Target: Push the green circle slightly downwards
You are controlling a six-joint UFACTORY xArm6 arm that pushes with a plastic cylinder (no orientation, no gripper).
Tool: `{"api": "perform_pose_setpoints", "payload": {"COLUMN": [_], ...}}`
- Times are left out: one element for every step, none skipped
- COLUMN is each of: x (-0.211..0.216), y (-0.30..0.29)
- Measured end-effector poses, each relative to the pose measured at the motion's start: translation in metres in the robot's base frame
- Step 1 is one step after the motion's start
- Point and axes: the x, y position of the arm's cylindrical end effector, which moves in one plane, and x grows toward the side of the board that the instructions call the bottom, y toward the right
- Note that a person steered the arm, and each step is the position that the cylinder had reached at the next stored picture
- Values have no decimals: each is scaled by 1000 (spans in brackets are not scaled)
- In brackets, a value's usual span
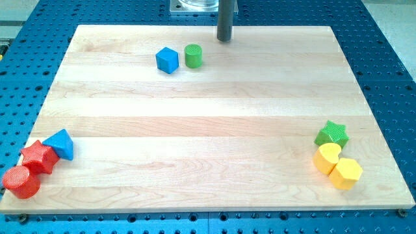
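The green circle [193,56] is a small green cylinder near the view's top, a little left of centre on the wooden board [208,123]. A blue cube [167,60] sits just to its left, close but apart. My tip [224,39] is the lower end of a dark grey rod at the board's top edge. It stands to the upper right of the green circle, with a clear gap between them.
At the view's bottom left lie a blue triangle block [61,143], a red star [38,156] and a red cylinder [21,182]. At the right lie a green star [332,134], a yellow heart-like block [327,158] and a yellow hexagon [346,173].
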Motion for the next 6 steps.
{"api": "perform_pose_setpoints", "payload": {"x": [0, 16, 45, 50, 50, 51], "y": [-31, -60, -65, -80, -81, -81]}}
